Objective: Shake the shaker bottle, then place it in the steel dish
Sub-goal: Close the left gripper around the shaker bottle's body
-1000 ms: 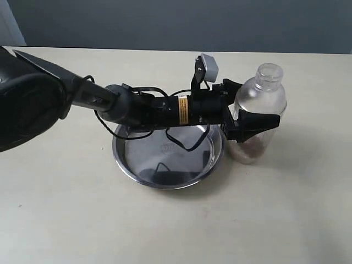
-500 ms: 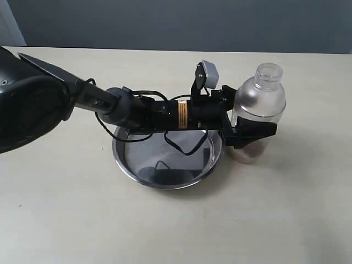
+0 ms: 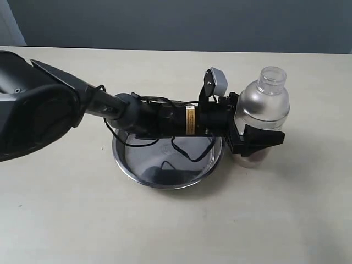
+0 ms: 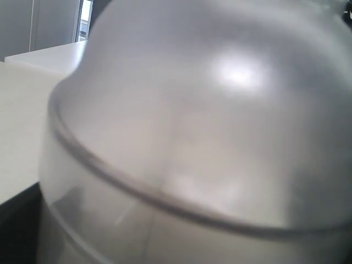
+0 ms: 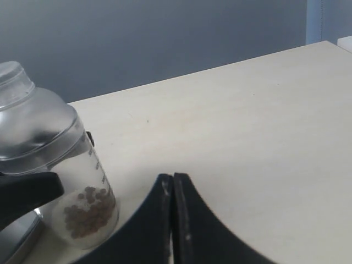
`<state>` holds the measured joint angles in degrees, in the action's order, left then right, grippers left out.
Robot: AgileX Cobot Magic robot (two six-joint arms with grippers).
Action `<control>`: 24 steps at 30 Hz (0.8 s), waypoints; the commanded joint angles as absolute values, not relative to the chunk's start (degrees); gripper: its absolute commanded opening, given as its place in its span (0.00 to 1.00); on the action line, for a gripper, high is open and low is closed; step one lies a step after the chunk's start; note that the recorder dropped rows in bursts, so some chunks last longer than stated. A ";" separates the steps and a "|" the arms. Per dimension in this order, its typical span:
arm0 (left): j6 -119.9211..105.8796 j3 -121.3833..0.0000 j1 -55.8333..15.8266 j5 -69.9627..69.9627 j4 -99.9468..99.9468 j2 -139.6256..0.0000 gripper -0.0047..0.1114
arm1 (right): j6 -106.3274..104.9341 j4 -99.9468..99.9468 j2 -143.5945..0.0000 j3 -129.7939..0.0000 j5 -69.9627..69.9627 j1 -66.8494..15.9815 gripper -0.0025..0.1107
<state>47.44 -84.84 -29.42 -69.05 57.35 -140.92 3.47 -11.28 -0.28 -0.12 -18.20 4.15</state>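
Behind beige tabletop (image 3: 275,220), blue-grey wall (image 3: 165,22)

The shaker bottle (image 3: 264,103) (image 4: 192,137) (image 5: 50,144) stands upright on the worktop, a clear frosted plastic body with a domed shoulder, a small round cap on top and brown granules settled at the bottom. It sits just outside the right rim of the steel dish (image 3: 141,158) (image 5: 15,243). The dish is a round, shallow, shiny pan with sloped sides.
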 commanded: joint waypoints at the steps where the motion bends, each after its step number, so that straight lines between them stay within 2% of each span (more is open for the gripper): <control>1: 47.38 -85.17 -30.11 -68.83 56.03 -141.03 0.94 | 3.25 -11.02 0.00 0.00 -17.66 3.92 0.02; 12: 47.41 -90.50 -32.71 -64.42 55.68 -143.40 0.94 | 3.25 -11.02 0.00 0.00 -17.66 3.92 0.02; 14: 47.51 -90.74 -32.71 -63.61 55.68 -143.66 0.89 | 3.25 -11.02 0.00 0.00 -17.66 3.92 0.02; 16: 47.78 -90.74 -32.71 -62.30 56.03 -143.66 0.77 | 3.25 -11.02 0.00 0.00 -17.66 3.92 0.02; 18: 47.78 -90.74 -32.71 -62.53 56.03 -143.66 0.59 | 3.25 -11.02 0.00 0.00 -17.66 3.92 0.02; 22: 47.78 -90.74 -32.85 -63.04 55.31 -143.66 0.06 | 3.25 -11.02 0.00 0.00 -17.66 3.92 0.02; 24: 47.74 -90.74 -32.85 -62.72 55.15 -143.66 0.05 | 3.25 -11.02 0.00 0.00 -17.66 3.92 0.02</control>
<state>47.32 -90.52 -32.52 -62.29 56.42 -143.39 3.47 -11.28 -0.28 -0.12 -18.20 4.15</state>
